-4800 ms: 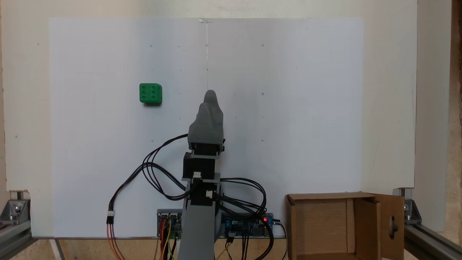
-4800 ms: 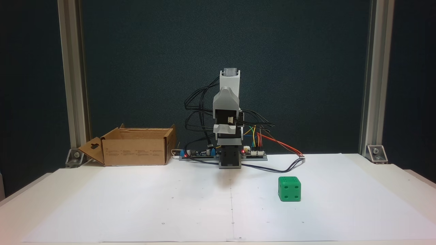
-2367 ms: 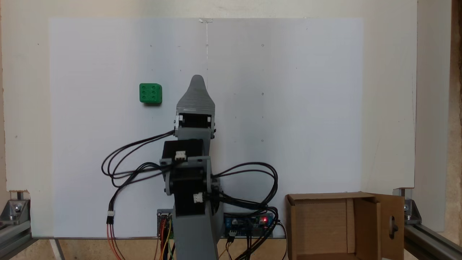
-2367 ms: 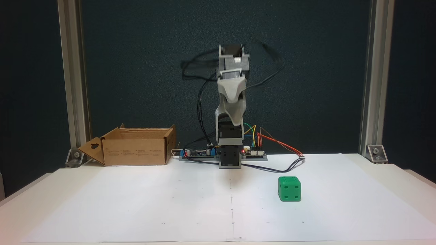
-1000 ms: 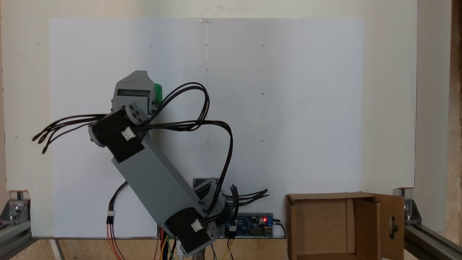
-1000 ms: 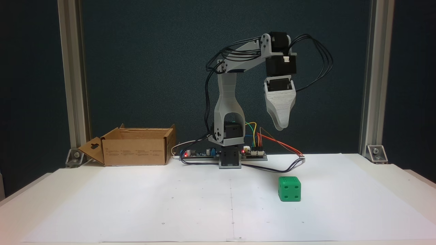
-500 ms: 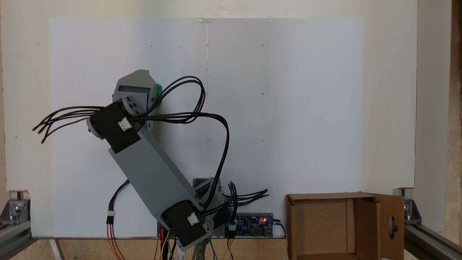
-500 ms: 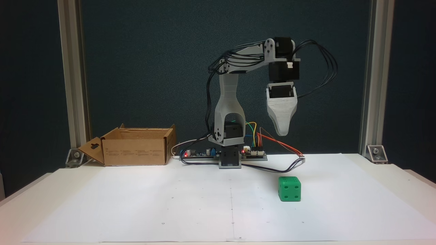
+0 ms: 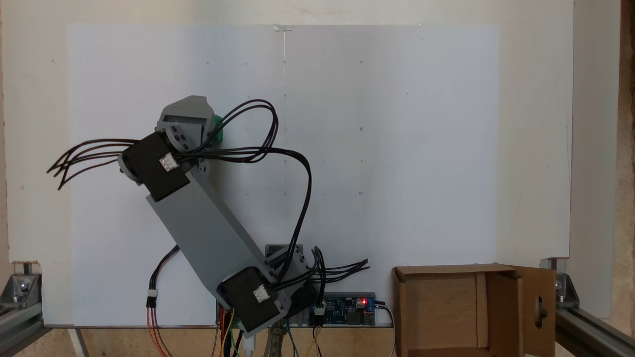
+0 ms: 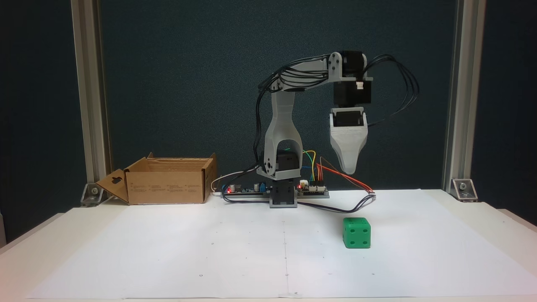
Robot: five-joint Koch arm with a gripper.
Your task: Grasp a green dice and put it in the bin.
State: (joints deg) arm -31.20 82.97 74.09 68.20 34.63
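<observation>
Both fixed views take in the arm, reaching out from its base toward the green dice (image 10: 356, 233). The dice sits flat on the white paper sheet (image 10: 209, 260) that covers the tabletop (image 10: 503, 218), showing four pips on the face toward the camera. Seen from above, most of the dice (image 9: 218, 124) is hidden under the wrist, only a green sliver peeking out at its right edge. The tool (image 10: 349, 170) hangs point-down above the dice and a little behind it, clear air between them and nothing held. Its jaws line up one behind the other from the front and are covered by the wrist from above, so I cannot tell whether they are apart or together. The bin (image 10: 168, 184) stands well away from the dice, at the back edge of the paper on the far side of the arm's base, its top open and its keyhole-cut flap (image 9: 539, 310) folded outward. From above, the bin (image 9: 449, 270) looks empty.
</observation>
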